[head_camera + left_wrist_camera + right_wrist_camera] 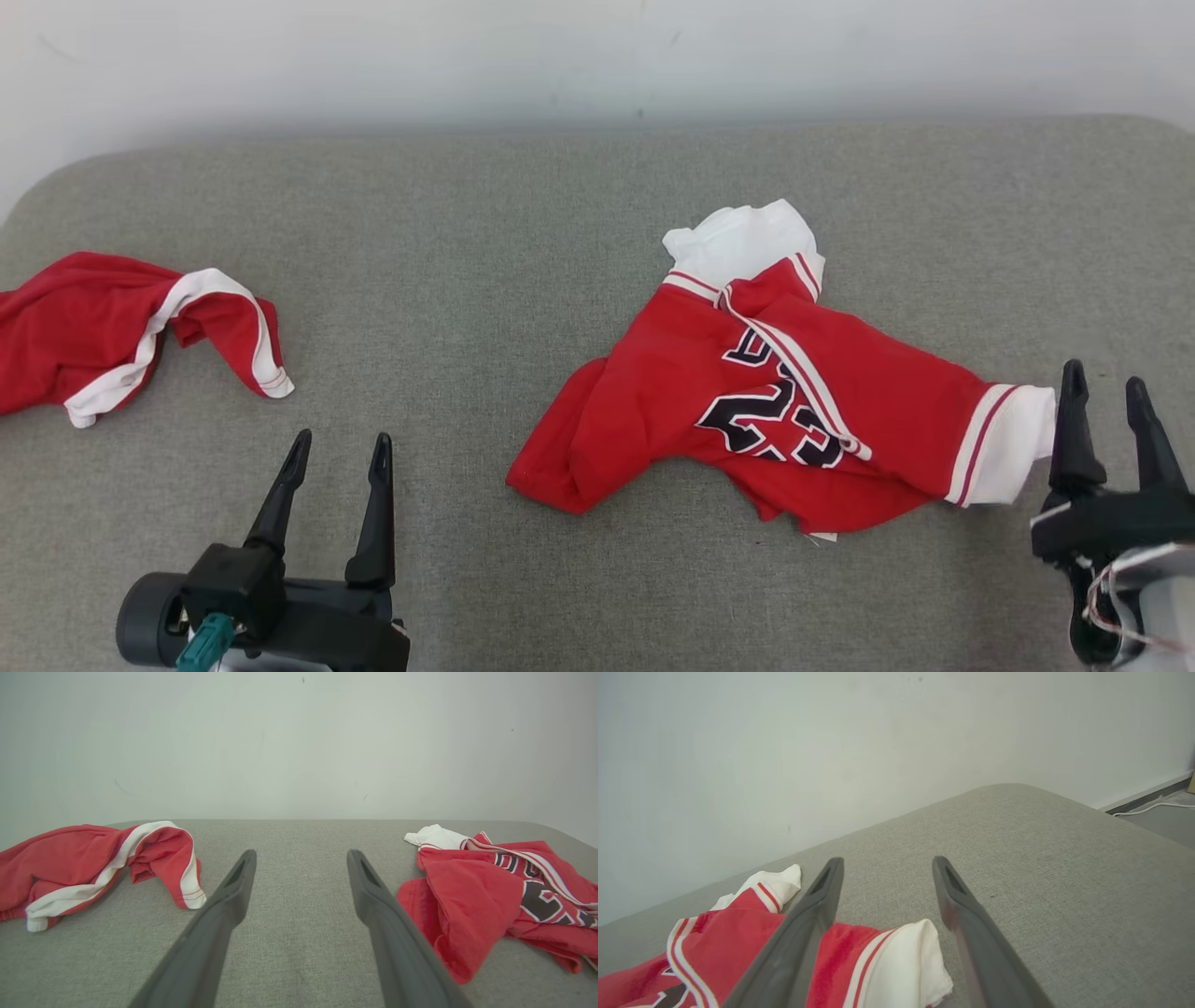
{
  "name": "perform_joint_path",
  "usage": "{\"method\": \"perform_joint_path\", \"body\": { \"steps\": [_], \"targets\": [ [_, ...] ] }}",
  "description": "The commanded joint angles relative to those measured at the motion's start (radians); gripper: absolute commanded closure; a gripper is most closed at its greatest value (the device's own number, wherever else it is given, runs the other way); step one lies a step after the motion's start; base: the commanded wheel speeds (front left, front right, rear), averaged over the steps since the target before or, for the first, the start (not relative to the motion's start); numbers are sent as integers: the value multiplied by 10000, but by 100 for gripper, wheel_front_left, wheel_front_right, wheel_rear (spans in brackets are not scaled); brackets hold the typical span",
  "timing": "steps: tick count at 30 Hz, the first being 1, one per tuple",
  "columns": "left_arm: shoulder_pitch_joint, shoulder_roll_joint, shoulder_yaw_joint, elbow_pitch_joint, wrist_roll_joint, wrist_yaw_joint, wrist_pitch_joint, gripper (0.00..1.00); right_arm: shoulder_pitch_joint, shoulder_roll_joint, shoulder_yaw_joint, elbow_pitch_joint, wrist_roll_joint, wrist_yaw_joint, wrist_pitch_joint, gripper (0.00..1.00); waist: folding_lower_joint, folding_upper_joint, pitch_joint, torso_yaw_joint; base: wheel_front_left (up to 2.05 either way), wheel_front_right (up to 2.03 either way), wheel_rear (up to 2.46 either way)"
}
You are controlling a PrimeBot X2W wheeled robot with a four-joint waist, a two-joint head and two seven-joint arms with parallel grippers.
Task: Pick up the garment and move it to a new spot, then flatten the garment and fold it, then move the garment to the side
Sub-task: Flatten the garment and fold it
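Red jersey (pixel 794 392) lay crumpled centre-right on the grey fabric surface (pixel 467 280), one white end bunched toward the wall (pixel 597 56). Dark number was partly folded under a striped edge. It looked like 23; lettering above it was unreadable. White sleeve cuff (pixel 1013 443) sat just beside the right pincer (pixel 1104 385), fingers spread, nothing pinched; contact with cuff unclear. Right arm was cut off by the frame corner. Left pincer (pixel 341 446) was spread too, over bare surface, well apart from the jersey. Second red garment (pixel 103 331) lay far left, cropped by the edge.
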Motion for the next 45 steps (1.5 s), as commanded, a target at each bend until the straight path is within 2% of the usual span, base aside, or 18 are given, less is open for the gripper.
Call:
{"method": "perform_joint_path", "body": {
  "steps": [1, 11, 15, 25, 36, 39, 45],
  "targets": [
    [116, 44, 41, -38, 116, 41, -48, 0, 299, -17, 52, -204, -217, -3, -17, 0, 0, -1, -110, -15, 0, 0, 0],
    [606, 67, 367, -384, 97, 231, -48, 0, 2017, 281, 1283, -3665, -1553, -3, -17, 0, 0, -1, -638, -182, 0, 0, 0],
    [840, 162, 566, -546, 83, 226, -49, 0, 2630, 342, 1890, -4566, -2003, -3, -16, 0, 0, -1, -918, -241, 0, 0, 0],
    [1194, 260, 751, -430, 193, 211, -49, 0, 3954, 507, 2752, -5152, -2821, -3, -17, 0, 0, -1, -1235, -454, 0, 0, 0],
    [1195, 156, 834, -180, 268, 204, -49, 0, 4150, 571, 2774, -5186, -2795, -3, -18, 0, 0, -1, -1206, -605, 0, 0, 0],
    [1015, 149, 464, 10, 379, -70, 23, 0, 4067, 573, 2765, -5231, -2729, -3, -18, 0, 0, -1, -1133, -574, 0, 0, 0],
    [170, -40, -1172, 759, 617, -1364, 1070, 0, 3799, 575, 2939, -5243, -2586, -3, -17, 0, 0, -1, -776, -649, 0, 0, 0]
  ]
}}
